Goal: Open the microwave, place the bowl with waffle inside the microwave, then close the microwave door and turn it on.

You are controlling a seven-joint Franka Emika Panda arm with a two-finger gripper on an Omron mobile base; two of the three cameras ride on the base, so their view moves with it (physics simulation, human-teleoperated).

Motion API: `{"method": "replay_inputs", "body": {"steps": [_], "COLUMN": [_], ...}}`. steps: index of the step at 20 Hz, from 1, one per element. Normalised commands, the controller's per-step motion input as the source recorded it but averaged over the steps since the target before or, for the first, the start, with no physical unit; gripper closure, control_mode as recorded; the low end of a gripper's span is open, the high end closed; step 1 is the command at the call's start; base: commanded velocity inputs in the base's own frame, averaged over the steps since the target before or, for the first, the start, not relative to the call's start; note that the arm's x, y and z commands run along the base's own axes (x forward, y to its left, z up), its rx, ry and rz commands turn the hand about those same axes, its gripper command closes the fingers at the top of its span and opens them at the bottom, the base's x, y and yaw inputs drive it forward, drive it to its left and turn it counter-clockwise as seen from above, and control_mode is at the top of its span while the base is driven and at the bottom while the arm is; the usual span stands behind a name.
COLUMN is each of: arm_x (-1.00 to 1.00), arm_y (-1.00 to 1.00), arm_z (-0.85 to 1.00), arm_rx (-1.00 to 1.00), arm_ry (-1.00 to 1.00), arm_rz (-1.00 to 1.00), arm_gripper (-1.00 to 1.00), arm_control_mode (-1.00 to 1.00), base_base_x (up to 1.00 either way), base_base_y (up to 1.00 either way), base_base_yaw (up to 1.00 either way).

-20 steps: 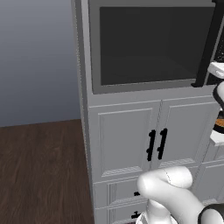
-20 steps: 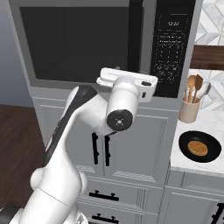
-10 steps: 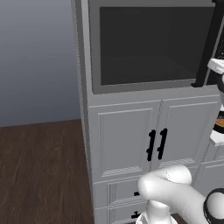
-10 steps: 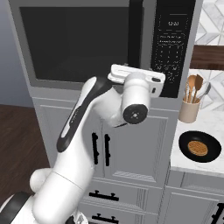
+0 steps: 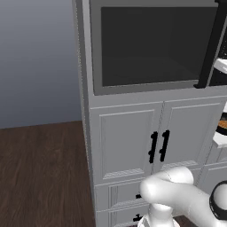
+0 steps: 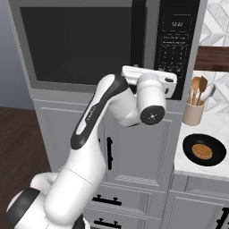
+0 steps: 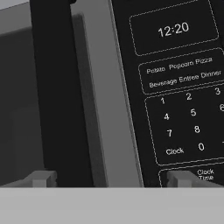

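Observation:
The microwave (image 6: 80,44) sits built in above the grey cabinets, and its door (image 5: 150,44) is shut. The door's long black handle (image 6: 138,40) stands beside the black control strip (image 6: 179,44). My hand (image 6: 150,85) hovers right in front of the handle's lower end. In the hand view my gripper (image 7: 111,179) is open, its fingertips (image 7: 41,178) spread wide and holding nothing; the handle (image 7: 57,87) and keypad (image 7: 183,122) lie close ahead. On the counter to the right rests the black bowl (image 6: 205,151) with the waffle (image 6: 202,150) in it.
A beige holder with wooden utensils (image 6: 194,109) stands on the white counter (image 6: 188,165) behind the bowl. Grey cabinet doors with short black handles (image 5: 158,146) and drawers lie below the microwave. Dark wood floor (image 5: 40,173) stretches to the left.
My hand has swung right and slightly up, from in front of the door's glass to the handle beside the control strip. Its jaws have stayed open.

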Motion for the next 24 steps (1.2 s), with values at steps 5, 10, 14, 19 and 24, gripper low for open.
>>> {"method": "replay_inputs", "body": {"steps": [5, 10, 14, 19, 24], "arm_x": [0.00, 0.00, 0.06, 0.29, 0.37], "arm_y": [0.42, 0.48, 0.07, -0.12, -0.08], "arm_z": [0.00, -0.02, 0.00, 0.00, 0.00], "arm_rx": [-0.10, -0.13, -0.01, 0.00, 0.00], "arm_ry": [0.06, 0.14, 0.08, 0.04, 0.05], "arm_rz": [0.00, 0.02, 0.00, 0.00, 0.00], "arm_gripper": [-1.00, -1.00, -1.00, -1.00, -1.00], "arm_control_mode": [-1.00, -1.00, -1.00, -1.00, -1.00], "base_base_x": [0.00, 0.00, 0.00, 0.00, 0.00], "base_base_y": [0.00, 0.00, 0.00, 0.00, 0.00], "base_base_yaw": [0.00, 0.00, 0.00, 0.00, 0.00]}}
